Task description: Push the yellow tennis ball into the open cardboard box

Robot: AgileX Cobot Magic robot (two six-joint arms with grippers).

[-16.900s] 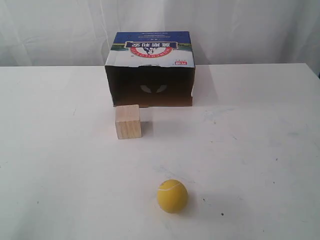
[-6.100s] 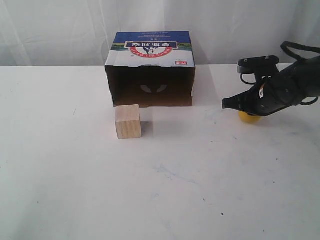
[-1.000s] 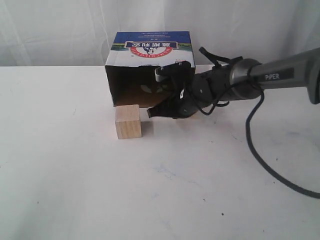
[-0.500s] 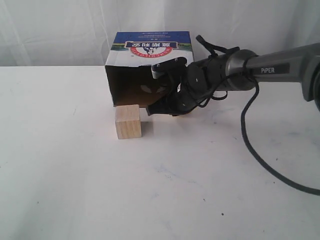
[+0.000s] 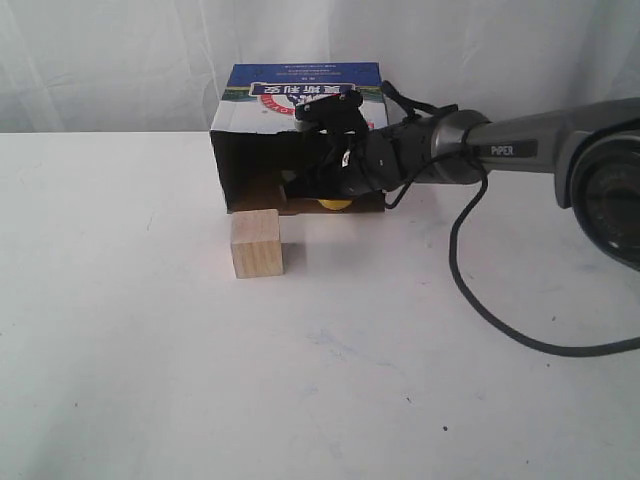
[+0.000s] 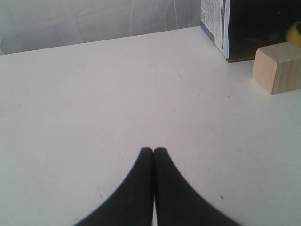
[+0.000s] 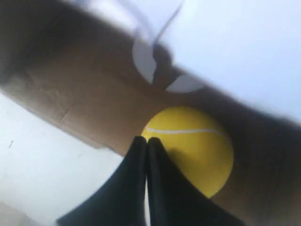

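The yellow tennis ball (image 5: 335, 204) lies just inside the mouth of the open cardboard box (image 5: 300, 92), on its brown floor. My right gripper (image 5: 318, 192) reaches in from the right and is shut, its tips against the ball. In the right wrist view the ball (image 7: 195, 141) with its white seam sits right beyond the shut gripper (image 7: 146, 140), in front of the oval handle cutout (image 7: 155, 63). My left gripper (image 6: 154, 150) is shut and empty over bare table, far from the box (image 6: 214, 21).
A pale wooden cube (image 5: 256, 243) stands on the white table (image 5: 150, 350) just in front of the box's left corner, also in the left wrist view (image 6: 277, 68). The right arm's black cable (image 5: 480, 300) loops over the table at right. A white curtain hangs behind.
The right gripper has pushed further left and back into the box mouth. The ball, hidden under the gripper before, now shows inside the box opening.
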